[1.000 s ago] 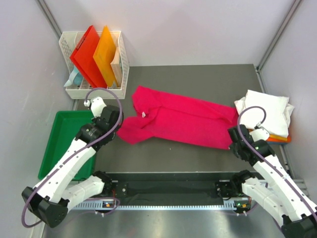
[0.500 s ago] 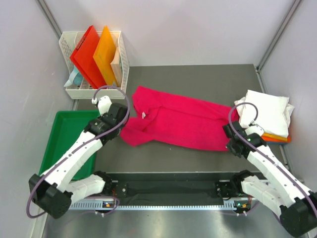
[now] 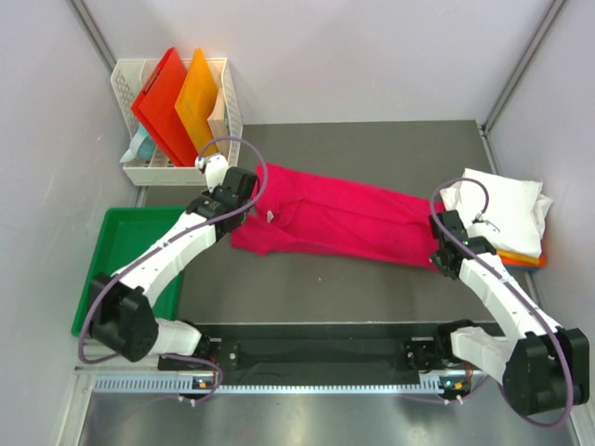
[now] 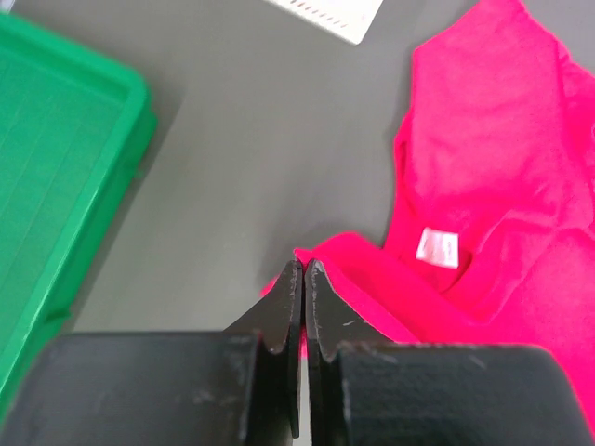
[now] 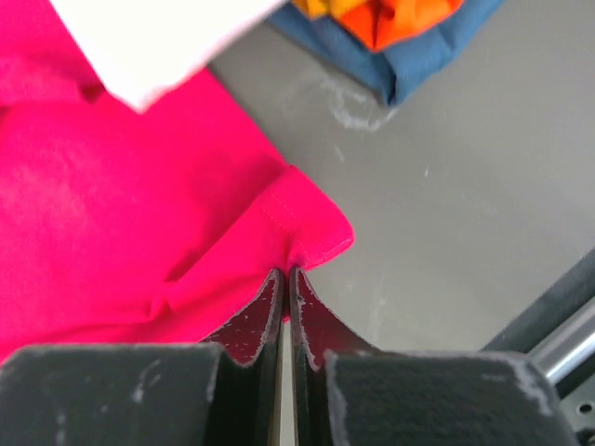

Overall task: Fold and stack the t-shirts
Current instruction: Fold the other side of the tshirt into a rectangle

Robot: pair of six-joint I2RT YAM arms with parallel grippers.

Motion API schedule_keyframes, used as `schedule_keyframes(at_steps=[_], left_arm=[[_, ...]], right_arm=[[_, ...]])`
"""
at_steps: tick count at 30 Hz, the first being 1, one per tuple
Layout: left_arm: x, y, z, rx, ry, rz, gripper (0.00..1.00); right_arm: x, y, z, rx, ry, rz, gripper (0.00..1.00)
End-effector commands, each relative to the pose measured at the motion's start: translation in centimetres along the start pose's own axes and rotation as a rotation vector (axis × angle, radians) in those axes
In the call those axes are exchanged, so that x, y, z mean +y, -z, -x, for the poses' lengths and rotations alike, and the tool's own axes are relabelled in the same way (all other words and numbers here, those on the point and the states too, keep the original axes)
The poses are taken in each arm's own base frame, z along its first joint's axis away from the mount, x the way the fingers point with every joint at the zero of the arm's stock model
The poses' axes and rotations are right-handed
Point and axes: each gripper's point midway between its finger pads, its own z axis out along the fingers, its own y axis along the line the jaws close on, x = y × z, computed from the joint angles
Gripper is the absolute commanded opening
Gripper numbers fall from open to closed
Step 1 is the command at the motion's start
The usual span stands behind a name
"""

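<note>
My left pincer (image 4: 304, 271) is pinched together on an edge of the magenta t-shirt (image 3: 344, 221), and my right pincer (image 5: 285, 276) is clamped on its hem corner. The shirt lies stretched across the table (image 3: 372, 283), its right end beside the folded white t-shirt (image 3: 497, 200).

The left arm (image 3: 163, 260) and right arm (image 3: 497, 293) are glossy white shells with black joints, each trailed by a thin purple cable (image 3: 234, 139), ending in scuffed matte-black fingers (image 4: 282, 316).

Right gripper (image 5: 286, 282) pinching pink t-shirt (image 5: 121, 204) at its hemmed corner (jaws together); white t-shirt (image 5: 158, 37), orange t-shirt (image 5: 390, 14), blue t-shirt (image 5: 414, 67) beyond.
</note>
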Motion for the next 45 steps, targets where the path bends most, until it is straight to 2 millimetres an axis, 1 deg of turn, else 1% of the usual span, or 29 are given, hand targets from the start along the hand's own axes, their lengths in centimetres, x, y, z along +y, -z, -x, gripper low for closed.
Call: schedule_keyframes(at_steps=[1,2,4,6,7,8,10,11,16,17,18,19,20,21,23,25,26,28,29,30,31,34,35,36,41,43,45], left_arm=[[-2.7,-0.8,4.2,-0.109,0.033,-0.033,0.0],[-3.0,-1.3,3.9,-0.103,0.021,-0.025,0.0],[-3.5,-1.7,4.5,-0.114,0.021,-0.029,0.0],[-3.9,-2.3,4.3,-0.112,0.005,-0.023,0.0],[-4.3,-2.4,4.9,-0.122,0.014,-0.026,0.0],[-4.5,-2.9,4.6,-0.115,0.006,-0.018,0.0],[-4.7,-3.2,5.1,-0.121,0.005,-0.011,0.0],[-4.8,-3.8,5.0,-0.118,0.002,0.001,0.0],[-6.0,-4.7,6.2,-0.143,0.011,-0.001,0.0],[-6.2,-5.2,5.9,-0.136,-0.002,0.006,0.0],[-6.6,-5.2,6.5,-0.144,0.005,0.002,0.0],[-6.8,-5.4,6.5,-0.144,0.004,0.002,0.0],[-7.0,-5.9,6.2,-0.137,-0.005,0.009,0.0],[-7.2,-6.0,6.5,-0.142,0.0,0.007,0.0],[-7.4,-6.7,6.2,-0.139,-0.008,0.015,0.0],[-7.7,-7.1,6.5,-0.145,-0.01,0.019,0.0],[-7.8,-7.8,6.2,-0.137,-0.013,0.028,0.0],[-8.2,-8.1,6.5,-0.14,-0.016,0.027,0.0],[-8.4,-8.6,6.2,-0.133,-0.024,0.033,0.0],[-8.6,-8.6,6.5,-0.138,-0.021,0.032,0.0],[-8.7,-9.1,6.3,-0.133,-0.025,0.036,0.0],[-9.1,-9.5,6.5,-0.137,-0.033,0.037,0.0],[-9.2,-9.4,6.8,-0.142,-0.031,0.036,0.0],[-9.4,-9.4,6.9,-0.145,-0.028,0.034,0.0],[-9.8,-9.3,7.8,-0.162,-0.017,0.025,0.0],[-10.0,-9.5,7.6,-0.16,-0.025,0.021,0.0],[-10.1,-9.9,7.5,-0.154,-0.031,0.027,0.0]], right_arm=[[1.7,-0.5,2.9,-0.065,-0.001,0.021,0.0],[1.9,-0.7,3.1,-0.068,-0.008,0.023,0.0],[2.3,-1.1,3.2,-0.06,0.001,0.021,0.0],[3.0,-1.1,3.6,-0.064,-0.001,0.033,0.0],[3.3,-1.4,3.6,-0.06,0.007,0.028,0.0],[3.9,-1.3,4.1,-0.069,0.002,0.039,0.0],[4.4,-1.7,4.3,-0.066,0.017,0.032,0.0],[5.0,-1.6,4.8,-0.073,0.016,0.039,0.0],[6.6,-2.2,5.9,-0.082,0.022,0.037,0.0],[6.8,-2.3,6.0,-0.082,0.024,0.034,0.0],[7.0,-2.5,6.0,-0.08,0.025,0.032,0.0],[7.4,-2.7,6.1,-0.078,0.025,0.032,0.0],[7.5,-2.9,6.1,-0.077,0.026,0.029,0.0],[7.5,-3.1,5.9,-0.072,0.028,0.024,0.0],[7.8,-3.8,5.7,-0.062,0.034,0.01,0.0],[8.0,-4.4,5.5,-0.055,0.035,-0.002,0.0],[8.1,-4.6,5.5,-0.054,0.036,-0.006,0.0],[8.2,-5.3,5.2,-0.047,0.043,-0.023,0.0],[8.3,-5.4,5.2,-0.047,0.045,-0.028,0.0],[8.3,-5.8,5.1,-0.042,0.049,-0.04,0.0],[8.3,-5.9,5.4,-0.05,0.047,-0.045,0.0],[8.9,-6.2,6.0,-0.063,0.043,-0.047,0.0],[9.0,-6.3,6.2,-0.065,0.041,-0.048,0.0],[9.5,-6.2,6.6,-0.068,0.04,-0.042,0.0],[10.3,-5.8,7.6,-0.089,0.026,-0.025,0.0],[10.5,-5.8,8.0,-0.1,0.021,-0.025,0.0],[10.6,-6.2,7.9,-0.088,0.03,-0.033,0.0]])
